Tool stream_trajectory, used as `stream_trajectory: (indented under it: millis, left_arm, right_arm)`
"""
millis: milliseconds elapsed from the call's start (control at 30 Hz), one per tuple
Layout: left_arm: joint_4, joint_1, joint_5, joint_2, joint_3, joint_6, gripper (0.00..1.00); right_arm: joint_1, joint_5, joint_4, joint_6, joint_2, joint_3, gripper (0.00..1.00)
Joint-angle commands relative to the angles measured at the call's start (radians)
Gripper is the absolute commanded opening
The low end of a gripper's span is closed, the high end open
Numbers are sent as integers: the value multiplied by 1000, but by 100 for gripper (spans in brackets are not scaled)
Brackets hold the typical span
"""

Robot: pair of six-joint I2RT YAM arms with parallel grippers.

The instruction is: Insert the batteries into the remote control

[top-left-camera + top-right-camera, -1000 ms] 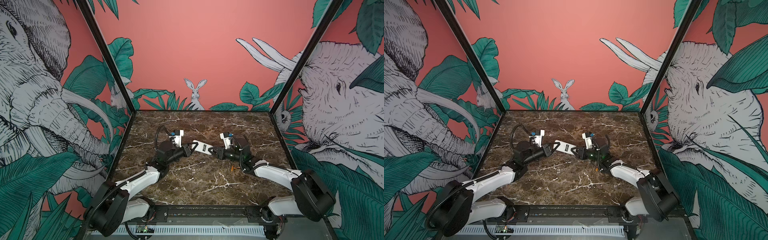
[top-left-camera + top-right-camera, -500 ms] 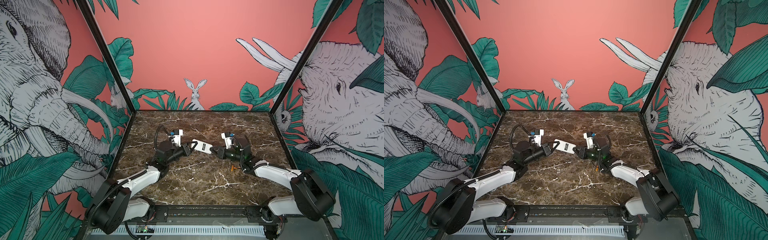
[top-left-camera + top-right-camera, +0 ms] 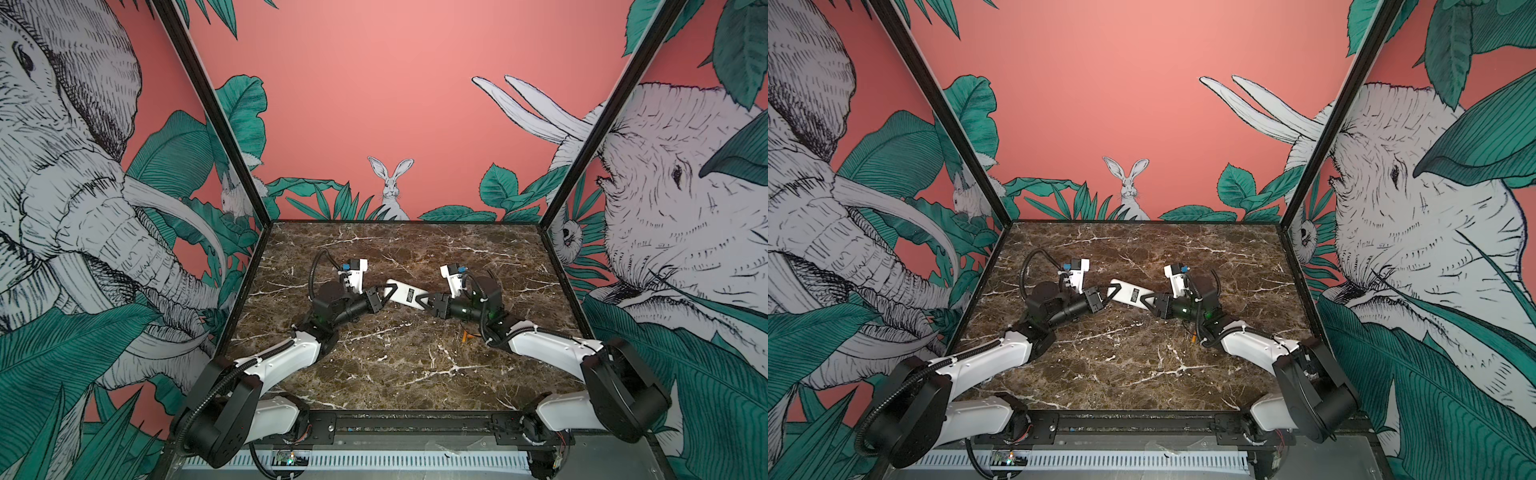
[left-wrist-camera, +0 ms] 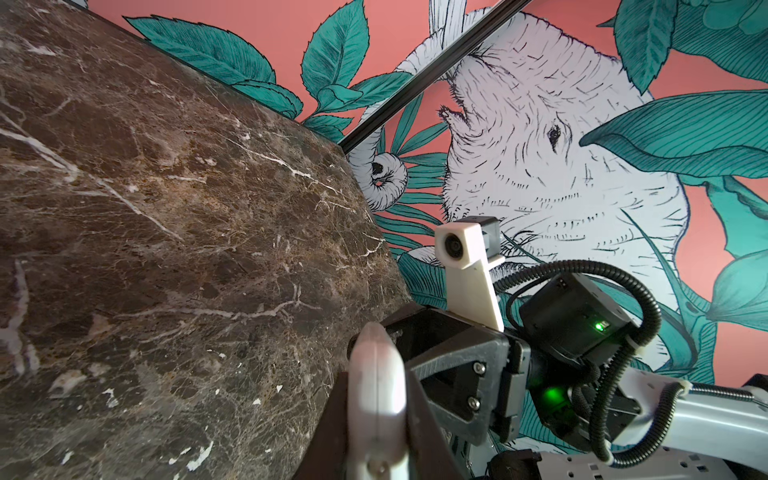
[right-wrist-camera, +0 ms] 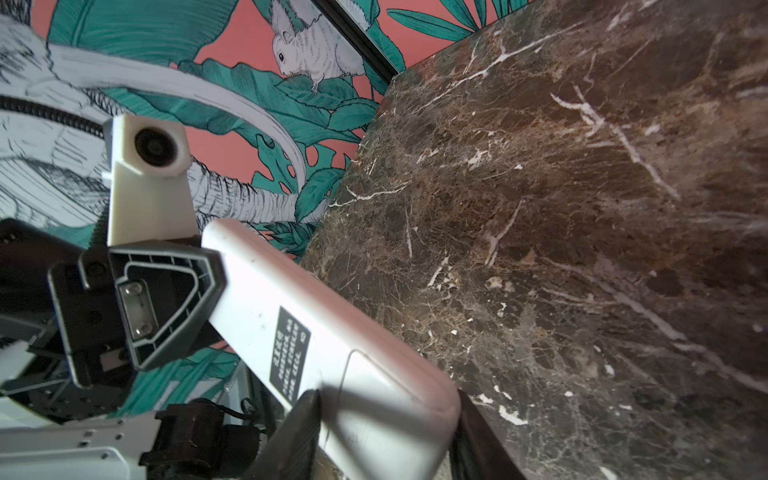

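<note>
The remote control (image 3: pixel 405 293) (image 3: pixel 1130 293) hangs above the marble table with its white back and dark label up. It is held at both ends. My left gripper (image 3: pixel 384 293) (image 3: pixel 1104 296) is shut on its left end, and in the left wrist view the remote control (image 4: pixel 376 395) shows edge-on between the left gripper's (image 4: pixel 376 415) jaws. My right gripper (image 3: pixel 424 301) (image 5: pixel 382 432) clamps the other end across its width, by the battery cover of the remote control (image 5: pixel 332 332). Two small orange batteries lie on the table beside the right forearm.
The marble table (image 3: pixel 395 374) is enclosed by painted walls on three sides, with black corner posts (image 3: pixel 552 208). Both arm bases sit on a black rail (image 3: pixel 395 424) at the front edge.
</note>
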Motion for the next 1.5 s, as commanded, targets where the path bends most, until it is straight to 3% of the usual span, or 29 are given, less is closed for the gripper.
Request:
stream_trajectory:
  millis: [0,167,333,733,1167,1333,1467]
  left_arm:
    - [59,-13,54,-23,8,-20,0]
    - [94,-13,75,-10,8,-40,0]
    - [90,-13,79,-8,12,-41,0]
    - [-34,-12,9,-55,20,7,0]
    - [-60,6,-30,-53,22,-7,0]
    - [-72,29,-69,-67,-3,-16,0]
    - [-180,39,-94,-81,1,34,0]
  right_arm:
    - [12,-18,67,-16,-23,-4,36]
    - [12,-33,85,-12,-30,-2,27]
    - [12,-37,86,-14,-40,-3,25]
    - [11,-34,79,-21,-61,-13,17]
    - [0,-16,27,-39,-82,-17,0]
    - [-11,-21,28,-35,-94,-22,0]
    - [-16,-2,-24,-60,-104,-24,0]
